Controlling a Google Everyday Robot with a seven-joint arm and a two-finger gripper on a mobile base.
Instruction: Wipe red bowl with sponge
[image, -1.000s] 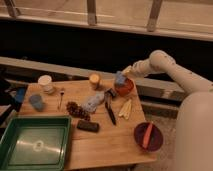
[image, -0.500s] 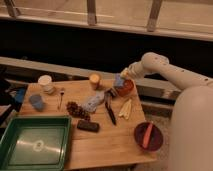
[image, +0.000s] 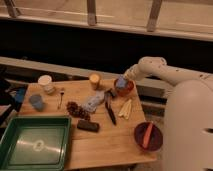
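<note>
The red bowl (image: 126, 90) stands at the back right of the wooden table (image: 110, 142). My gripper (image: 131, 76) comes in from the right on the white arm (image: 165, 72) and is at the bowl's left rim, shut on a light blue sponge (image: 120, 81). The sponge sits in or just over the bowl's opening; I cannot tell whether it touches the inside.
A dark maroon bowl (image: 148, 136) with an orange item stands at the front right. A green tray (image: 35, 145) is front left. Between them lie a black utensil (image: 109, 109), pale sticks (image: 125, 108), a grey packet (image: 93, 101), a dark bar (image: 88, 125) and an orange cup (image: 94, 80).
The arm has moved down a little, lowering the sponge toward the red bowl's opening. Nothing else on the table has moved.
</note>
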